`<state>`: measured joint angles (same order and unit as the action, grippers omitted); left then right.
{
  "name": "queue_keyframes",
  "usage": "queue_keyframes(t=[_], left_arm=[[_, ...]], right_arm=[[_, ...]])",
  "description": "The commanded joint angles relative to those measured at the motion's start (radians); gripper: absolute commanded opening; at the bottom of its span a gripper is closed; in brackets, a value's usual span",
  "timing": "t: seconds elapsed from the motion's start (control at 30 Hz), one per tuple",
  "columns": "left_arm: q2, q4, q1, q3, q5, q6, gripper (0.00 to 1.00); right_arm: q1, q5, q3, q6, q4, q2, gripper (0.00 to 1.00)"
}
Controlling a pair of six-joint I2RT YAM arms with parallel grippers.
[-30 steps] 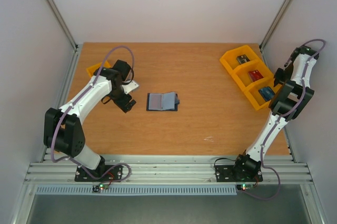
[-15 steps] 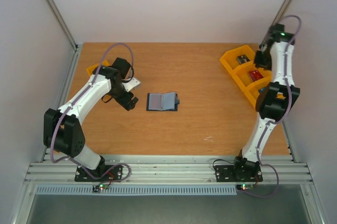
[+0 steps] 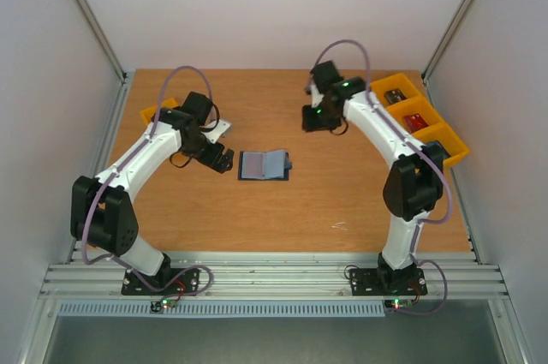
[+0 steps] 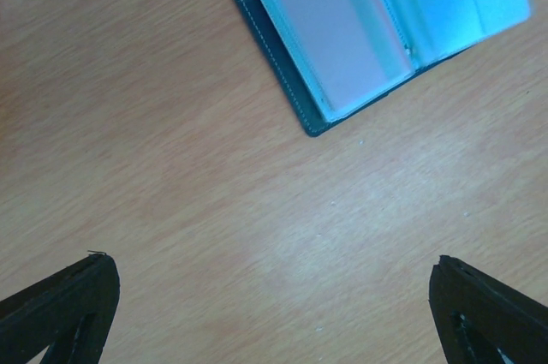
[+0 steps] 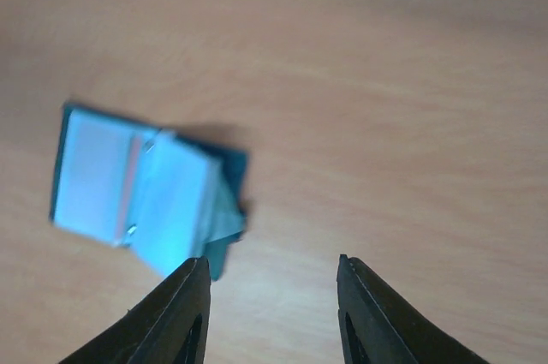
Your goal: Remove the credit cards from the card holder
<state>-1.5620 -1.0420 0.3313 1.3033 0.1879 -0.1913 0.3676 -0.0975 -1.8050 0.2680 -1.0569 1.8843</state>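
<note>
2 arms, top view: left gripper (image 3: pixel 223 161) low over table (image 3: pixel 342 197), just left of card holder (image 3: pixel 264 164), not touching; right gripper (image 3: pixel 310 118) up-right of it, apart.
Holder, top view: 1 pc, lies open like a booklet near table centre; dark navy cover, paler grey-blue sleeves, small tab on its right edge.
Table: flat matte wood-grain board; bare room all round holder; white walls w/ metal rails at the sides.
Bins: yellow plastic; 1 bin row (image 3: pixel 428 128) of 3 compartments at far right edge; 1 more yellow bin (image 3: pixel 154 112) far left, mostly hidden behind left arm.
Bin contents: 1 small dark item, 1 small red item in the 2 far compartments; too small to ID.
Left wrist view: card holder (image 4: pixel 385 30) top right, cut by frame edge; navy rim, glossy translucent sleeves, rounded corner; 1 pale pinkish credit card (image 4: pixel 330 34) inside left sleeve.
Left grip: left gripper (image 4: pixel 270 259) spread wide, 2 black wedge fingertips (image 4: pixel 60 308) in the bottom corners; only bare wood between.
Right wrist view: blurred; card holder (image 5: pixel 145 201) left of centre, tilted, sleeves fanned; thin red streak at a sleeve edge; card count can't tell.
Right grip: right gripper (image 5: pixel 272 263) part-way apart, empty; 2 black rounded fingers (image 5: pixel 368 304); holder corner shows just by the left one.
</note>
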Motion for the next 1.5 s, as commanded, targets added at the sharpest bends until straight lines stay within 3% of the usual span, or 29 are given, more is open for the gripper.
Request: queue_keyframes(t=[0.0,0.2,0.4,0.6,0.83,0.93,1.23,1.4,1.47], left_arm=[[-0.006,0.121,-0.004,-0.054,0.124,0.122,0.99],[-0.073,0.272,-0.004,-0.117,0.257,0.309,0.94],[-0.230,0.313,-0.010,-0.055,0.236,0.372,0.89],[-0.357,0.314,-0.021,-0.021,0.335,0.402,0.90],[-0.459,0.350,-0.036,-0.004,0.421,0.420,0.91],[-0.487,0.374,-0.037,0.012,0.455,0.420,0.89],[-0.417,0.524,-0.034,-0.027,0.651,0.491,0.66],[-0.393,0.546,-0.030,-0.038,0.664,0.497,0.56],[-0.407,0.540,-0.031,-0.032,0.666,0.497,0.41]], right_arm=[[0.083,-0.159,0.119,-0.155,0.158,0.030,0.43],[0.119,-0.277,0.241,-0.208,0.279,0.098,0.48],[0.139,-0.257,0.260,-0.189,0.291,0.166,0.48],[0.138,-0.270,0.263,-0.202,0.299,0.217,0.47],[0.139,-0.297,0.266,-0.213,0.320,0.262,0.32],[0.139,-0.306,0.259,-0.207,0.320,0.274,0.31],[0.138,-0.392,0.228,-0.204,0.344,0.294,0.29],[0.137,-0.407,0.209,-0.194,0.345,0.288,0.29],[0.137,-0.411,0.202,-0.191,0.342,0.286,0.29]])
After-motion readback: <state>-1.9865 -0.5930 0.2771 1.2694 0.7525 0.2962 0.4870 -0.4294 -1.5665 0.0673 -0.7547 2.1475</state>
